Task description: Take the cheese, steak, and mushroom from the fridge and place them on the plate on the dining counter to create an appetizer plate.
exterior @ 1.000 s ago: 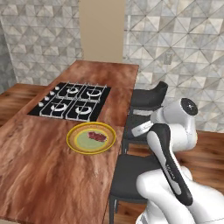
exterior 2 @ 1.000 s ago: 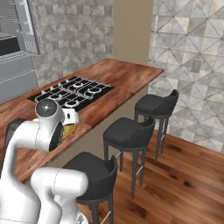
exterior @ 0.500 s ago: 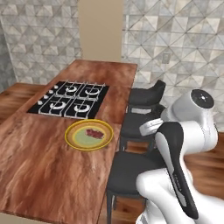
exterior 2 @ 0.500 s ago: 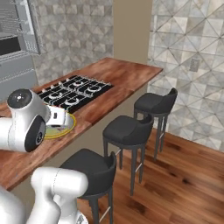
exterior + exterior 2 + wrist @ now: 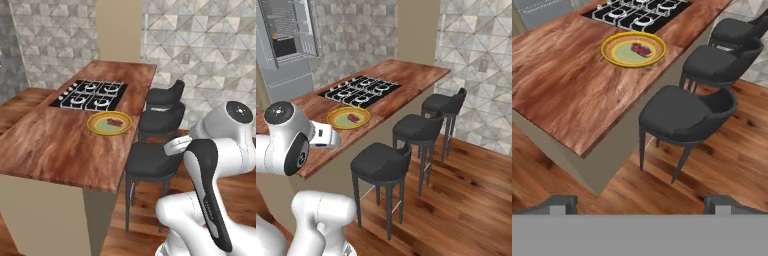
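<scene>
The plate (image 5: 100, 128) with its yellow rim sits on the dining counter (image 5: 55, 145) just in front of the black cooktop (image 5: 90, 95). The red-pink steak (image 5: 116, 121) lies on the plate (image 5: 619, 57), right of its centre, also as steak (image 5: 641, 49) and steak (image 5: 353, 118). My gripper (image 5: 643, 204) hangs open and empty over the wood floor beside the counter's near corner, well short of the plate (image 5: 338, 121). The grey-white fridge (image 5: 288, 75) stands at the back left. Cheese and mushroom are out of view.
Three black stools (image 5: 150, 160) line the counter's right side; the nearest stool (image 5: 682, 117) lies between my gripper and the plate. The counter's near corner (image 5: 587, 150) juts out over the wood floor (image 5: 456, 200). Tiled walls close the back.
The whole picture has shifted: the base has moved back from the counter. The steak stays on the plate. The gripper stays open.
</scene>
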